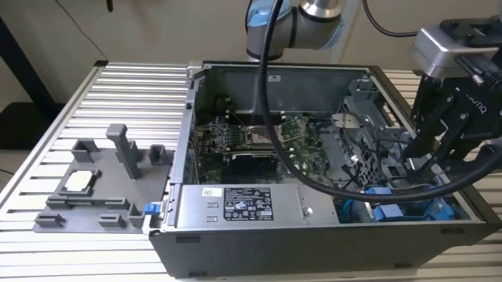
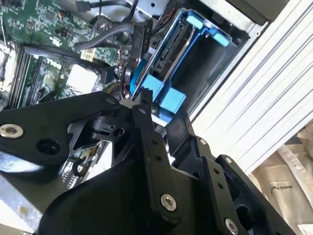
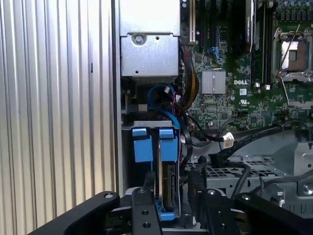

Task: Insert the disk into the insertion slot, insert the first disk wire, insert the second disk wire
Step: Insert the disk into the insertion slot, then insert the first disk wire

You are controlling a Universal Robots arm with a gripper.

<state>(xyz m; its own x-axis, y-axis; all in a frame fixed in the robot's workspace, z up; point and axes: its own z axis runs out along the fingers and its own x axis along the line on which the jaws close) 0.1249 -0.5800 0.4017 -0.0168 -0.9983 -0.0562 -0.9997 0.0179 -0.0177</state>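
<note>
The disk [image 3: 167, 188] stands on edge in its blue carrier [image 3: 168, 144], down inside the insertion slot [image 2: 205, 63] at the case's front corner. In the exterior view that slot [image 1: 408, 211] shows blue fittings at the exterior view's lower right. My gripper [image 1: 431, 161] hangs directly over it. In both wrist views its black fingers [image 3: 144, 200] straddle the disk's near end, one close beside the carrier and the other well apart, so my gripper [image 3: 177, 195] looks open. A loose black cable ends in a black connector [image 3: 228, 139] beside the slot. A blue wire [image 3: 161, 98] loops behind it.
The grey labelled power-supply box [image 1: 247, 205] sits along the case's front beside the slot. The motherboard [image 1: 267, 138] with its CPU socket lies further in. A metal drive cage [image 3: 234, 171] and black cables crowd the slot's side. A grey fixture [image 1: 102, 188] stands on the slatted table.
</note>
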